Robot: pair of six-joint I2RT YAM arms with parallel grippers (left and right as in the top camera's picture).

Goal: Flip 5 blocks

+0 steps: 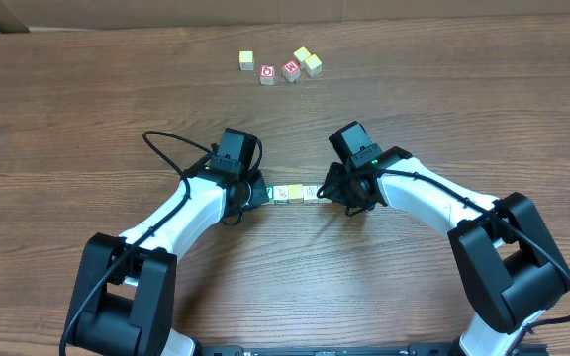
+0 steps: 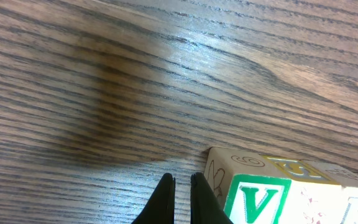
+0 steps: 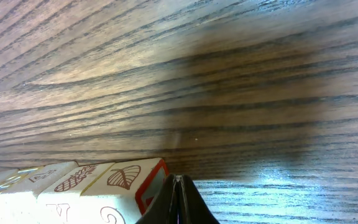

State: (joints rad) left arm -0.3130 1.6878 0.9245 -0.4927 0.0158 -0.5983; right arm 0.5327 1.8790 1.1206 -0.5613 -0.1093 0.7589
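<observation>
A short row of wooden blocks (image 1: 295,192) lies at the table's middle, between my two grippers. My left gripper (image 1: 256,194) sits at the row's left end. In the left wrist view its fingers (image 2: 182,180) are shut with only a sliver between them and hold nothing. They rest against the end block, which has a green V face (image 2: 257,202). My right gripper (image 1: 329,191) sits at the row's right end. Its fingers (image 3: 177,178) are shut tight and empty, touching the red-framed block with a leaf on top (image 3: 124,177). A pineapple block (image 3: 72,178) is its neighbour.
Several more blocks stand at the back of the table: a yellow one (image 1: 246,60), two red-faced ones (image 1: 267,74) (image 1: 291,70) and a touching yellow pair (image 1: 308,60). Both arms reach in from the front edge.
</observation>
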